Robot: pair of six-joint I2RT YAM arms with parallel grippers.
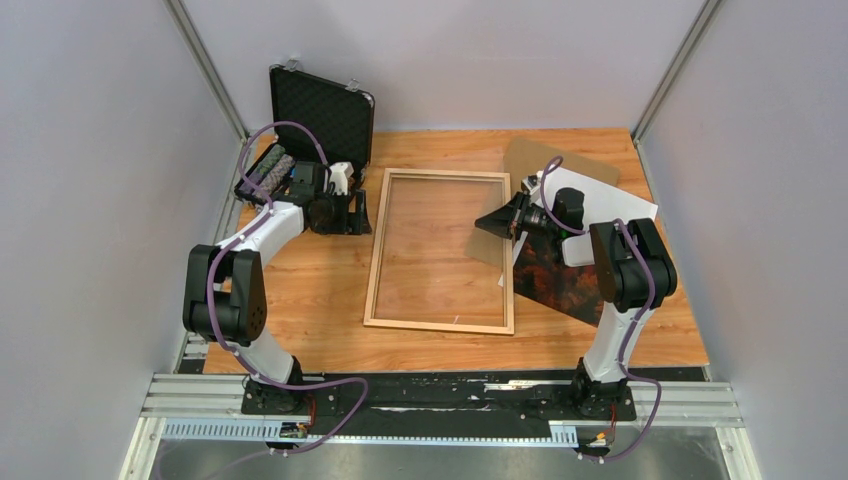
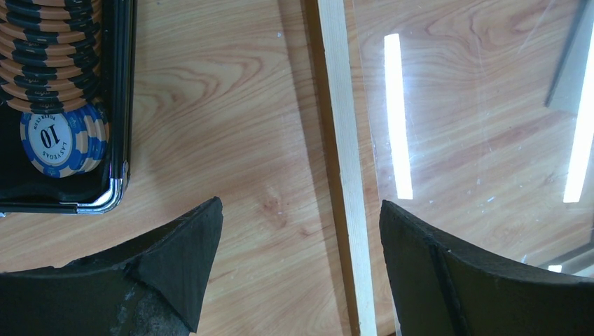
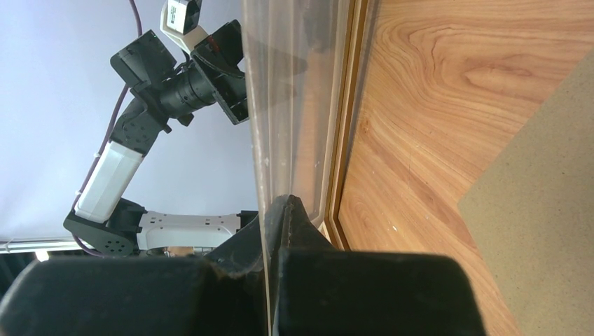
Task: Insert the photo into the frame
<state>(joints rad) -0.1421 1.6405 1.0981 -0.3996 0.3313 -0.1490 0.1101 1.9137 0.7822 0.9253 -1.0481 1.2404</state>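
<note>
Lying nearest the arms on the right, the photo (image 1: 553, 282) is face up on the table (image 1: 300, 290), partly under the right arm and just beside the frame (image 1: 438, 326). It is not in the frame yet.

The right gripper (image 1: 485, 223) is closed tight on the right edge of the clear sheet (image 2: 483, 140), at the right rail. This edge seems a little lifted. The left edge lies just inside the left rail.

I judge that the sheet must sit flat inside the frame first. To do this well, the gripper should lower the edge slowly and keep it parallel to the rail. It should let go only when the sheet is inside all four rails. A thin sheet can bend or slide, so a push to the side is a risk.

The left gripper (image 2: 301, 210) hangs over the left rail with jaws wide apart and nothing between them. It could press the rail so the frame does not move.

Farther away, the black case (image 1: 320, 105) with poker chips (image 2: 59, 136) stands near the left rail and leaves that arm little room. The brown board (image 1: 560, 158) lies at the far right, partly under the photo's corner.
</note>
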